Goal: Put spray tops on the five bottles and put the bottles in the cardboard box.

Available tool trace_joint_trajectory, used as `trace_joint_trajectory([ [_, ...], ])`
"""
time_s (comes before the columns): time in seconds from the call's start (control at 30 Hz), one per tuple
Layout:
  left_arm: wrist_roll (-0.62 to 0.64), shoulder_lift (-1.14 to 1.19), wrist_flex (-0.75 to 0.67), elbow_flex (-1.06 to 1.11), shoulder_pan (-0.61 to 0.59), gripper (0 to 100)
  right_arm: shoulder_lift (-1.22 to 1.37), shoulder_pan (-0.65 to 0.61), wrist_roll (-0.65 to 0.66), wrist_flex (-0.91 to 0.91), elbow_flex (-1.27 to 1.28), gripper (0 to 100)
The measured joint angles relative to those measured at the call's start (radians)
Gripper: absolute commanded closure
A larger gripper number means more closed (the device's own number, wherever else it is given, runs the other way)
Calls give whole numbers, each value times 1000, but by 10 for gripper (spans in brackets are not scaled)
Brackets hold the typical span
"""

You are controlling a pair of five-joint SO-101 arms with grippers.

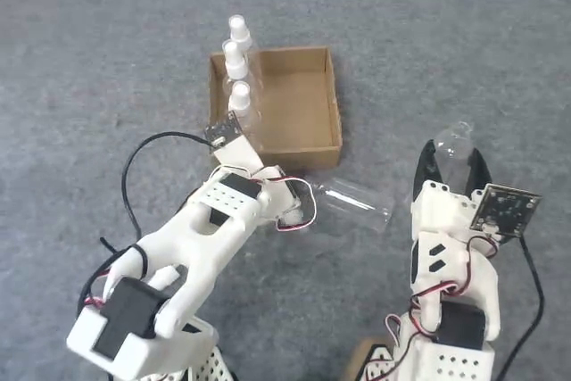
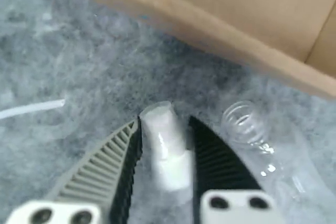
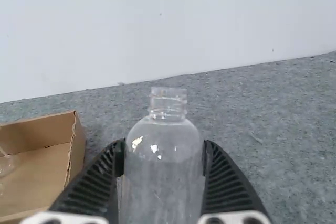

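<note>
- The left pincer (image 2: 164,124) is closing on a white plastic spray top (image 2: 167,153), just at 6 o'clock of the brown cardboard box (image 1: 303,109).
- The right pincer (image 3: 164,148) grasps a clear round plastic bottle (image 3: 160,182) with no top, its neck pointing to 12 o'clock.
- This bottle is at about 2 o'clock from the left pincer, well apart.
- Nearer, a second clear bottle (image 1: 354,202) lies on the grey carpet (image 1: 89,86) at 3 o'clock of that pincer. Its long axis goes from 10 to 4 o'clock, open neck towards the spray top.
- Three capped bottles (image 1: 239,64) stand inside the box.
</note>
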Motion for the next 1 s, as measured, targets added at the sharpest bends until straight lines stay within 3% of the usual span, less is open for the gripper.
trace_joint_trajectory([
  [0.43,0,-6,-3,-34,-35,988,0,0,0,0,0,986],
  [0.73,-17,-181,5,83,-46,976,0,0,0,0,0,986],
  [1.0,-37,-209,5,86,-48,752,0,0,0,0,0,986],
])
